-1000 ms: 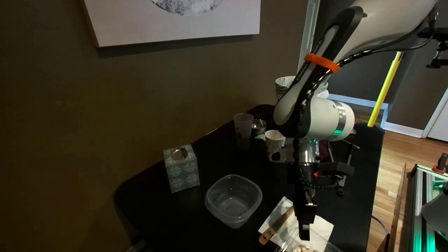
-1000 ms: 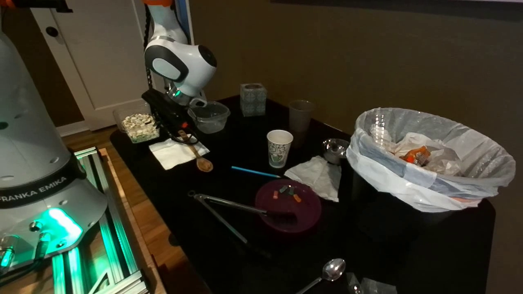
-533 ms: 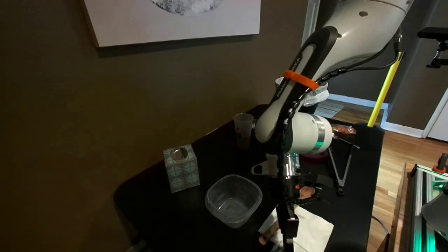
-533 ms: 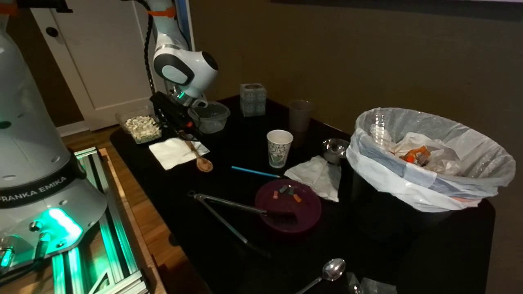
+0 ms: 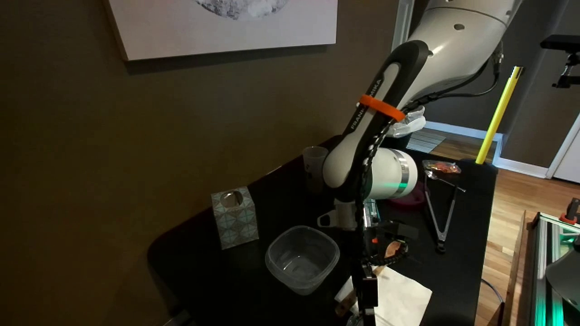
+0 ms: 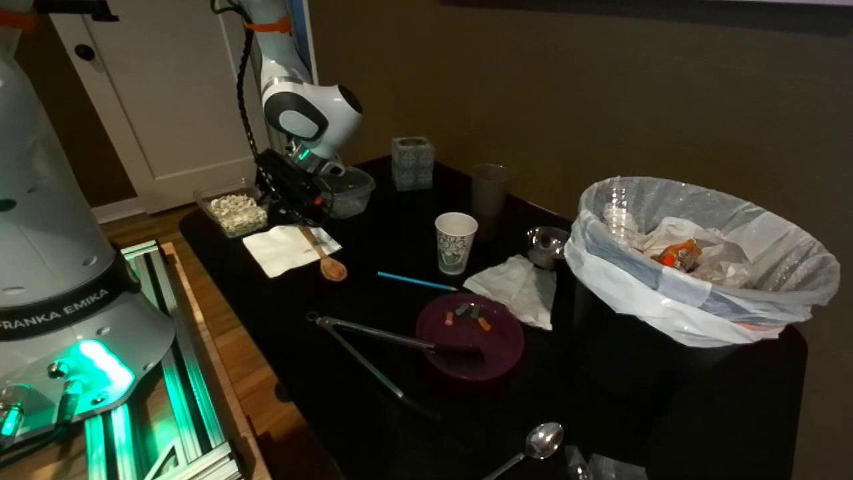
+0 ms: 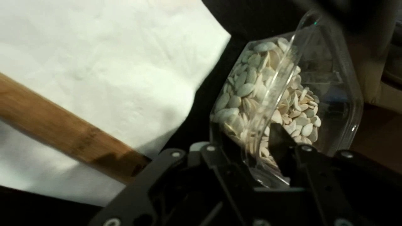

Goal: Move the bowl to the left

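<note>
Fingers: part open, opening — letting go of the bowl at its rim
Seeds: inside it, near the fingertips
Napkin: just beside the fingers — spoon lying across it

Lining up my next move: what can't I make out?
Bowl: mostly cut off by the bottom edge in an exterior view; partly behind the claw, wrist view.
Clear container: partly behind the arm, in an exterior view.
Wooden spoon: head past the left edge, wrist view.
Dark shape, top right: too blurred, wrist view.
</note>
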